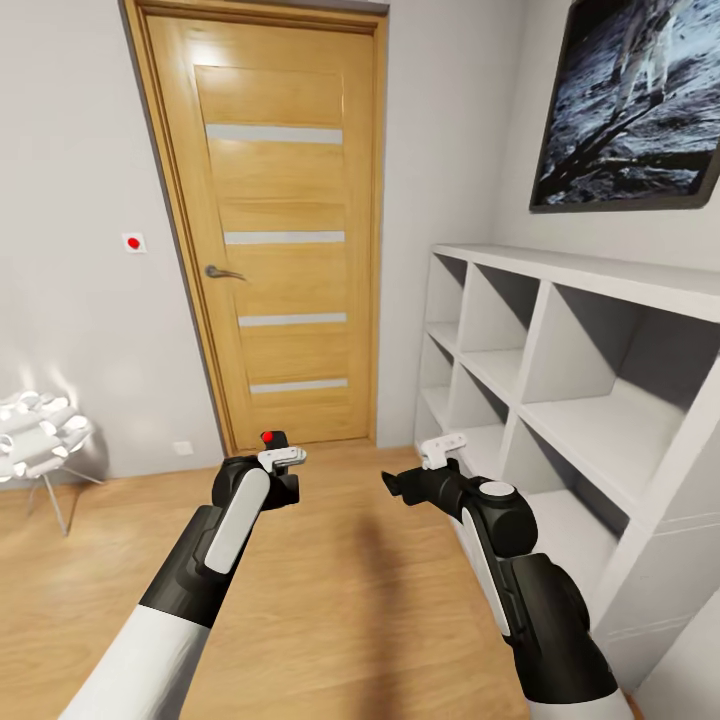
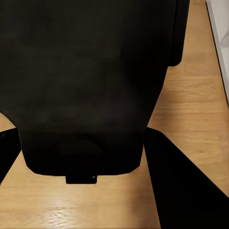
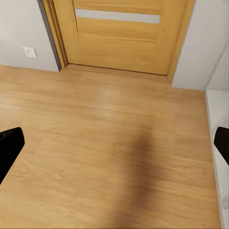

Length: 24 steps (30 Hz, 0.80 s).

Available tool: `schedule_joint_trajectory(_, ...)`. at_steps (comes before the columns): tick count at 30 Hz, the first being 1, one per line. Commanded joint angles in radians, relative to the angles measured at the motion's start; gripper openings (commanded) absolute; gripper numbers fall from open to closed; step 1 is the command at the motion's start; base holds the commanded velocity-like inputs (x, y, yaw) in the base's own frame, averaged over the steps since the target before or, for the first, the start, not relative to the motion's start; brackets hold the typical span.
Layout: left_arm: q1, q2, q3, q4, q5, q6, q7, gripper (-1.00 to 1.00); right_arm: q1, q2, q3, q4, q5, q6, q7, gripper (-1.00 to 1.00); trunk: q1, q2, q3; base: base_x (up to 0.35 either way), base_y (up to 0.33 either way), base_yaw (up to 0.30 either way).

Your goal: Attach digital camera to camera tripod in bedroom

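Observation:
My left gripper (image 1: 278, 478) is shut on the digital camera (image 1: 274, 441), a small black box with a round red button on top, held low over the wooden floor before a closed door. In the left wrist view the camera's dark body (image 2: 86, 86) sits between the black fingers (image 2: 183, 191). To its right, at about the same height, my right gripper (image 1: 400, 487) is open and holds nothing. The right wrist view has its fingertips (image 3: 9, 148) far apart with bare floor between them. The camera tripod is out of view.
A closed wooden door (image 1: 275, 230) stands straight ahead in a grey wall. A white cubby shelf (image 1: 600, 300) runs along the right, close to my right arm, under a dark framed picture (image 1: 640, 100). A white ruffled object on thin metal legs (image 1: 40, 430) stands at the left.

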Motion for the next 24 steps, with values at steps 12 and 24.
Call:
schedule_joint_trajectory(12,-0.001,0.0,0.0,-0.001,0.007,0.004,0.008,-1.0,0.001,0.0,0.0,-0.001,0.011,0.002,0.008,1.0,0.001,0.0,-0.001,0.204,0.0,0.0)
schedule_joint_trajectory(24,-0.001,0.0,0.004,-0.001,0.007,0.004,0.01,-1.0,0.003,0.0,0.001,-0.001,0.011,0.001,0.008,1.0,0.001,0.0,-0.001,0.046,0.0,0.0)
